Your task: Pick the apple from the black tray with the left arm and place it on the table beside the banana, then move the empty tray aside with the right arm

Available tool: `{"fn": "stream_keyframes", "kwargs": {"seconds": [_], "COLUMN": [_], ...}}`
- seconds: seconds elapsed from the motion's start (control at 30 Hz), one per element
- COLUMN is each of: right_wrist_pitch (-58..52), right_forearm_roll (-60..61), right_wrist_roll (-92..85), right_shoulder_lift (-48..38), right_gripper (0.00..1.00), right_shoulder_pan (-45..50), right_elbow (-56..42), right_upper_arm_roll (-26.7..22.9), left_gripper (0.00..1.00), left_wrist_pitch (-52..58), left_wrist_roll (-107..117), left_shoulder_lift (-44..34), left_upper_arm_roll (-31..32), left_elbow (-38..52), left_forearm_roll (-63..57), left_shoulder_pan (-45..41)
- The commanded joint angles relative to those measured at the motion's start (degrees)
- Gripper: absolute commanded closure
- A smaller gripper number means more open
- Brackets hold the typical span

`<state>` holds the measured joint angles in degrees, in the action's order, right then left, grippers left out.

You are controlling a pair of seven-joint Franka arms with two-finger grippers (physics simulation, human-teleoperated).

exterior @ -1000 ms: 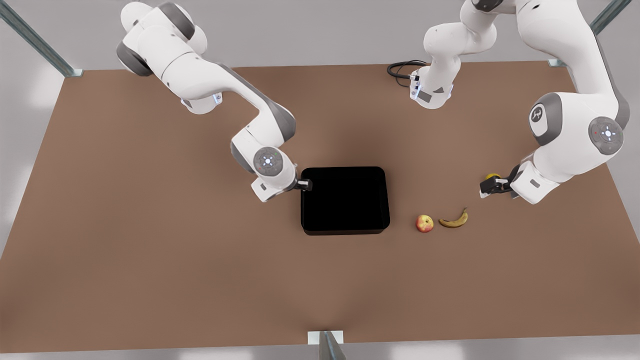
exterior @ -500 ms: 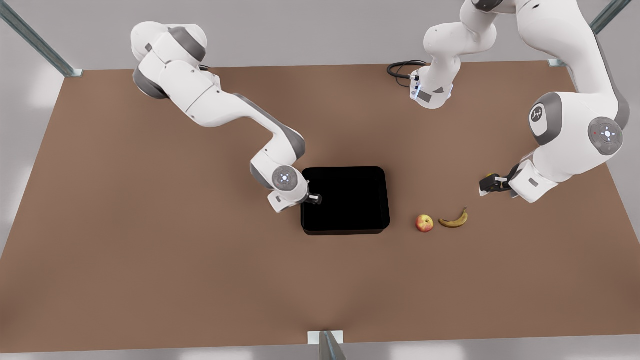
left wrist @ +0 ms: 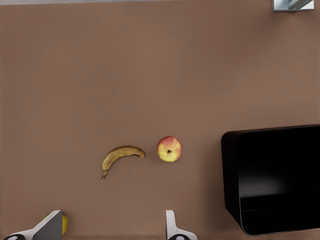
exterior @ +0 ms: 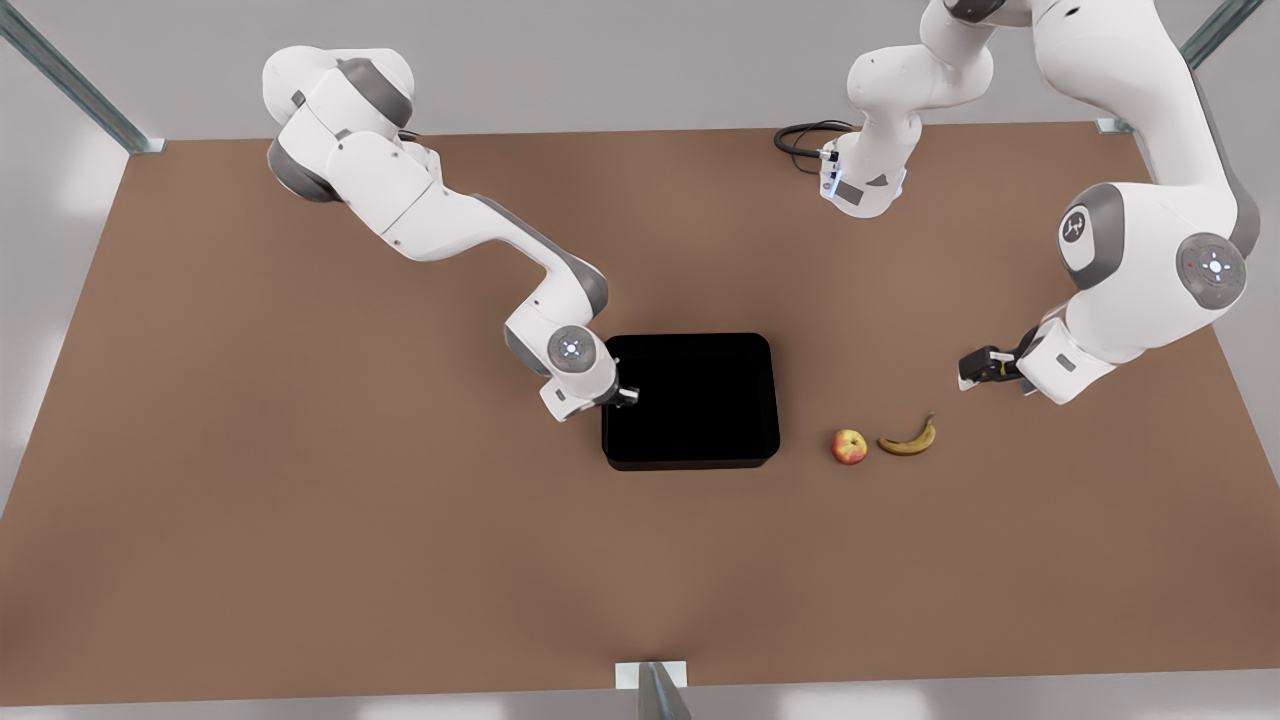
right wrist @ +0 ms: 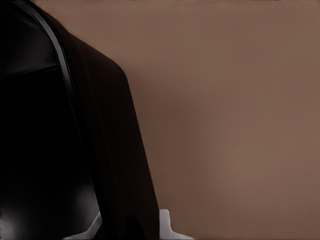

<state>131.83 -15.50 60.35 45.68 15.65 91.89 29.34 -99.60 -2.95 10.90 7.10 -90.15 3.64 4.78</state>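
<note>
— Where is the right claw (exterior: 627, 397)?

— Low, at the end of the arm on the front view's left. That arm reaches down from its shoulder, elbow bent, wrist turned inward. In its wrist view the two fingertips (right wrist: 165, 224) stand a little apart, one on each side of a thin black wall.

— And the left claw (exterior: 966, 375)?

— On the front view's right, raised, pointing inward. Its fingers (left wrist: 171, 227) are spread wide, holding nothing.

Apple (exterior: 849, 446) beside banana (exterior: 908, 440), black tray (exterior: 690, 401) empty
</note>
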Motion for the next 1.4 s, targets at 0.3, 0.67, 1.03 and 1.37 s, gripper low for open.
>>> {"fn": "stream_keyframes", "kwargs": {"seconds": [0.3,0.67,1.03,1.37], "right_wrist_pitch": [0.7,-10.4,-29.2,-38.0], "right_forearm_roll": [0.3,0.4,2.8,12.4], "right_wrist_roll": [0.6,-4.2,-20.2,-49.0], "right_shoulder_lift": [-0.4,-6.8,-15.8,-24.8], "right_gripper": [0.79,0.83,0.84,0.85], "right_shoulder_pan": [-1.1,-5.0,-11.3,-16.0], "right_elbow": [-0.2,-0.3,-0.7,-0.7], "right_upper_arm_roll": [2.0,6.0,6.3,-7.5], "left_gripper": [0.00,0.00,0.00,0.00], "left_wrist_pitch": [0.2,1.0,1.1,1.1], "left_wrist_roll": [-0.5,1.9,4.4,4.4], "left_shoulder_lift": [-0.3,-0.6,-1.4,-1.7], "left_upper_arm_roll": [0.0,0.1,0.5,0.5], "left_elbow": [-0.3,-0.2,-0.1,-0.1], "left_forearm_roll": [0.0,-1.7,-2.3,-2.4], "left_shoulder_pan": [0.0,-0.2,-1.9,-2.0]}}
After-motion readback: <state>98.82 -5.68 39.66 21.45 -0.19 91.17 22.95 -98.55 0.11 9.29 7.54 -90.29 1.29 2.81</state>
